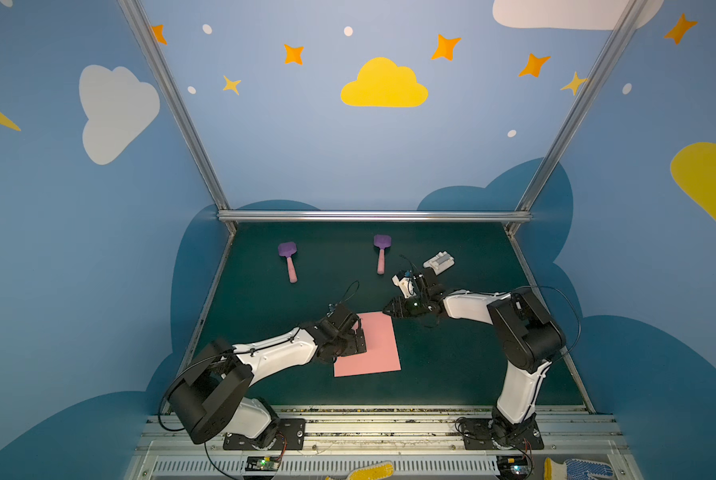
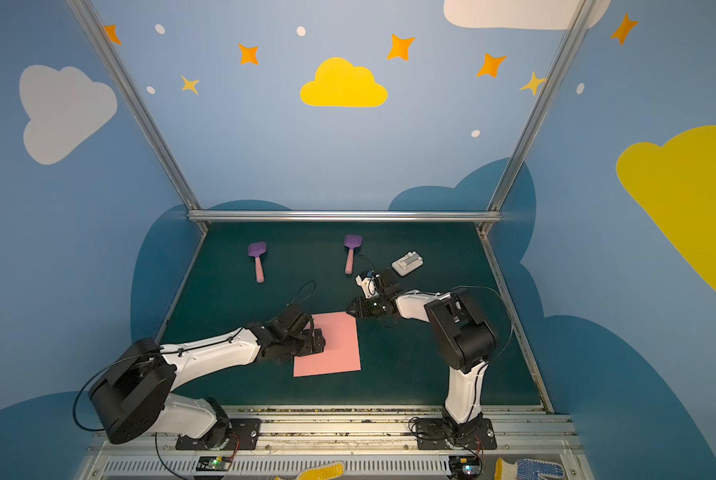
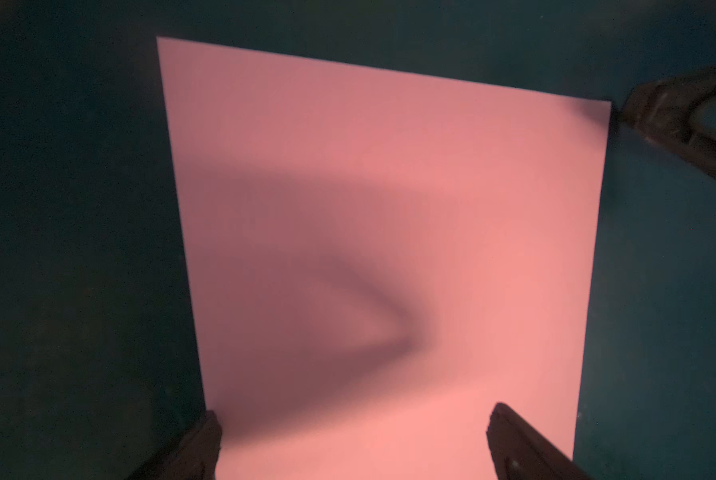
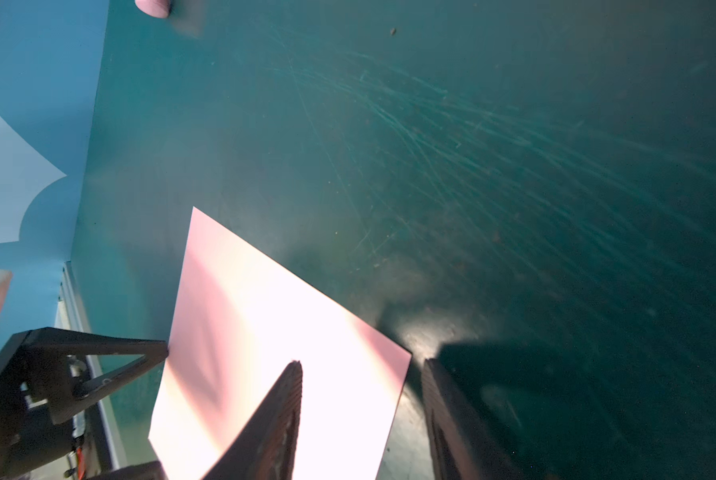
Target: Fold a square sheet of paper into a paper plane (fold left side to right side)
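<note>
The square sheet of paper [image 1: 375, 347] [image 2: 336, 347] lies flat and uncreased on the dark green mat, salmon pink. No paper plane is in view. My left gripper [image 1: 360, 338] [image 2: 318, 340] stands open over the sheet's left edge; in the left wrist view its fingertips [image 3: 501, 415] are spread wide above the paper [image 3: 389, 208]. My right gripper [image 1: 389, 311] [image 2: 351, 309] is at the sheet's far right corner, open. In the right wrist view one finger [image 4: 291, 374] is over the paper [image 4: 264, 316] and the other is off it on the mat, with the paper's edge between them.
Two purple spatulas with pink handles [image 1: 288, 259] [image 1: 382, 251] lie at the back of the mat. A small white plastic block [image 1: 439, 262] sits behind the right wrist. Work gloves [image 1: 576, 469] rest on the front rail. Blue walls and metal posts close in the sides.
</note>
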`<action>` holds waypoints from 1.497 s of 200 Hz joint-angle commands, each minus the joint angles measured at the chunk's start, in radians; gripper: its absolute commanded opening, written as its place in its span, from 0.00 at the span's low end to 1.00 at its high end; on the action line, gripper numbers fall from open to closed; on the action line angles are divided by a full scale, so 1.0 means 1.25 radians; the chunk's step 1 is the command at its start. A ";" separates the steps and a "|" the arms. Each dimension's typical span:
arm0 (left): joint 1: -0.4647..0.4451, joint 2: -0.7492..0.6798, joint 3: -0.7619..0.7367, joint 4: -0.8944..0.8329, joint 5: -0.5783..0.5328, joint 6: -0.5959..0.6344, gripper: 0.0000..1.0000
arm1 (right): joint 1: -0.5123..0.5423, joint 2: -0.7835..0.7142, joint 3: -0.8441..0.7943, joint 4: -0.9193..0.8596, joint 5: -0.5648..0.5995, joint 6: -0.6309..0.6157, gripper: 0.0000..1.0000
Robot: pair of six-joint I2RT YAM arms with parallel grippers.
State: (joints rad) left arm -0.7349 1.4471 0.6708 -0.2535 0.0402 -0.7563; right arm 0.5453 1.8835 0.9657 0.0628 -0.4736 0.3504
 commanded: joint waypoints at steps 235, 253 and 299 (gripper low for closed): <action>-0.001 0.097 -0.075 0.117 0.063 -0.008 1.00 | 0.107 -0.431 -0.495 -0.071 0.003 0.403 0.54; -0.001 0.106 -0.073 0.120 0.062 -0.007 1.00 | 0.139 -0.484 -0.523 -0.068 0.021 0.448 0.55; -0.001 0.130 -0.064 0.130 0.069 -0.007 1.00 | 0.200 -0.457 -0.510 -0.013 0.057 0.507 0.56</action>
State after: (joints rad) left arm -0.7361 1.4525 0.6674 -0.2478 0.0380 -0.7670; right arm 0.7582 1.2457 0.3389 0.0944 -0.4545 0.9184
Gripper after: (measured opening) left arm 0.998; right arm 0.562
